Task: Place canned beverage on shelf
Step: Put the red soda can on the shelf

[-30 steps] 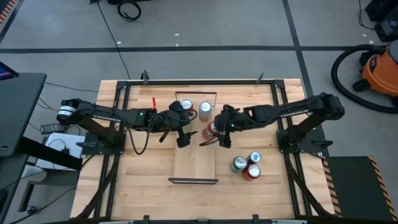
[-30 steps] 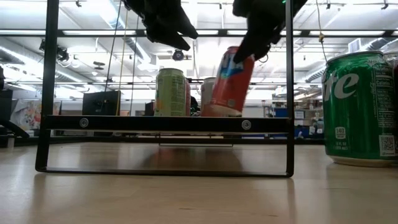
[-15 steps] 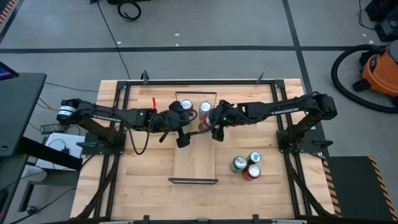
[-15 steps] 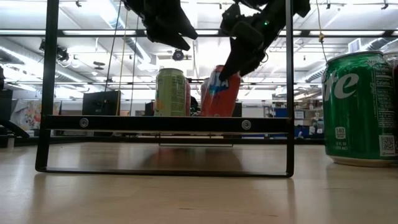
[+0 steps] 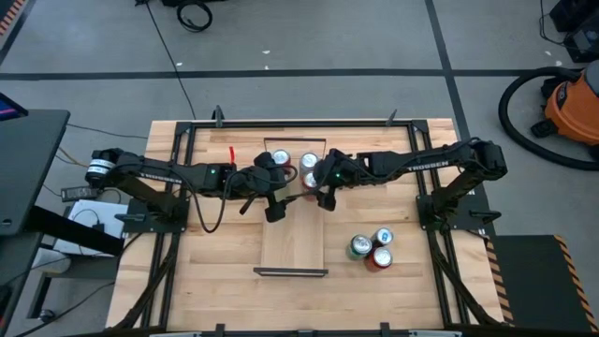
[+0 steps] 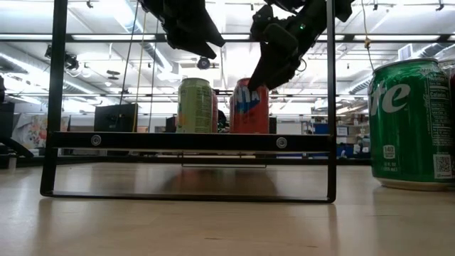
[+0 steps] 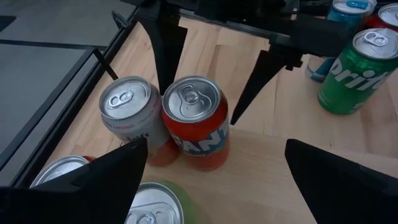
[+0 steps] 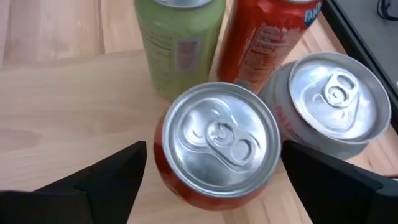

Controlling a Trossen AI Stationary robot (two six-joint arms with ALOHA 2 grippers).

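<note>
Now orange can [image 7: 194, 118] upright on shelf [image 5: 295, 245], right gripper [image 7: 202, 78] open around it

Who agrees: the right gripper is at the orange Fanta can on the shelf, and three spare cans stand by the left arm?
Wrong arm: the high view shows the three spare cans standing by the right arm. The right gripper is indeed at the orange Fanta can on the shelf.

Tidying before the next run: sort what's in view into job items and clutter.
Job: orange can, upright on the shelf, inside the open right gripper; silver can and green can beside it; three spare cans on the table; left gripper hovering nearby.
Clutter: small red stick, orange vacuum, floor cable.
</note>
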